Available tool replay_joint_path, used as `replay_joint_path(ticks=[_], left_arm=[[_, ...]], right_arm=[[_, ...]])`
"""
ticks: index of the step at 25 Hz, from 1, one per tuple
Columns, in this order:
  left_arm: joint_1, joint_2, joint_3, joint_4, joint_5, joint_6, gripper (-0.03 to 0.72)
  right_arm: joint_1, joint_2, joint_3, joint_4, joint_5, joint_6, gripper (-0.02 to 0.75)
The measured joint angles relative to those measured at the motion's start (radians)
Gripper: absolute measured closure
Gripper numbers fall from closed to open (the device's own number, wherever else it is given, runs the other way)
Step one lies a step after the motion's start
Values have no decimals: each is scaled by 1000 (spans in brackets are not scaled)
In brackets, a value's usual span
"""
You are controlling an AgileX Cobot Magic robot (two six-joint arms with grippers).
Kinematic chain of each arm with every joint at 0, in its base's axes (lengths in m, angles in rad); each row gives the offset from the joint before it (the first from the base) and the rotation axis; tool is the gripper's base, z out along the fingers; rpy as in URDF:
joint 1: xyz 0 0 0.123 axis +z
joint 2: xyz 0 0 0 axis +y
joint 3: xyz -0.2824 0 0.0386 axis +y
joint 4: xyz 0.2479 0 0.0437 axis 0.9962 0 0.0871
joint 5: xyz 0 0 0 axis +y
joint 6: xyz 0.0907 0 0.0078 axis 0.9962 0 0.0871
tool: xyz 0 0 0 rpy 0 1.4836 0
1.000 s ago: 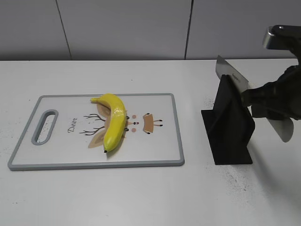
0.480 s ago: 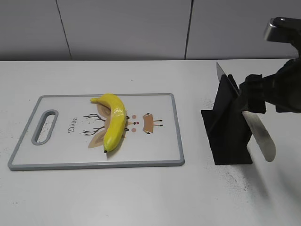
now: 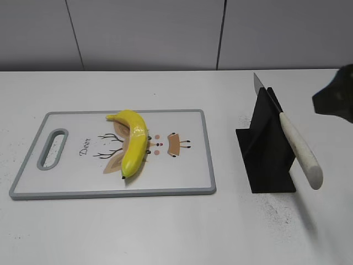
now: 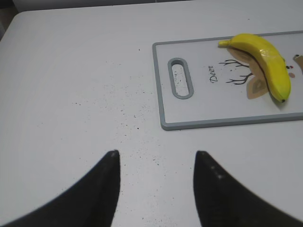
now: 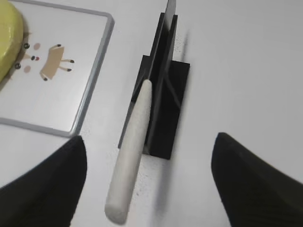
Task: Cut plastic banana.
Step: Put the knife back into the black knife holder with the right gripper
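Note:
The plastic banana (image 3: 134,141) is yellow and curved and lies whole on the white cutting board (image 3: 182,165). It also shows in the left wrist view (image 4: 265,66) and at the edge of the right wrist view (image 5: 7,42). A knife with a white handle (image 3: 300,150) leans in a black stand (image 3: 267,149), blade up. My right gripper (image 5: 150,137) is wide open and empty above the handle (image 5: 130,165), not touching it. My left gripper (image 4: 156,156) is open and empty over bare table, left of the board (image 4: 227,109).
The board has a grey rim and a handle slot (image 3: 52,148) at its left end. A dark part of my right arm (image 3: 335,99) shows at the right edge of the exterior view. A grey panelled wall runs behind the white table.
My right gripper has let go of the knife handle and drawn back up and to the right. The knife now rests alone in the black stand. The banana has not moved.

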Motion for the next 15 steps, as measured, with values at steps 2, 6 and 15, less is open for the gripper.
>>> replay_joint_path(ticks=[2, 6, 15], left_arm=[[0, 0, 0, 0, 0, -1, 209], [0, 0, 0, 0, 0, -1, 209], [0, 0, 0, 0, 0, -2, 210]], right_arm=[[0, -71, 1, 11, 61, -71, 128], [0, -216, 57, 41, 123, -166, 145], [0, -585, 206, 56, 285, -239, 148]])
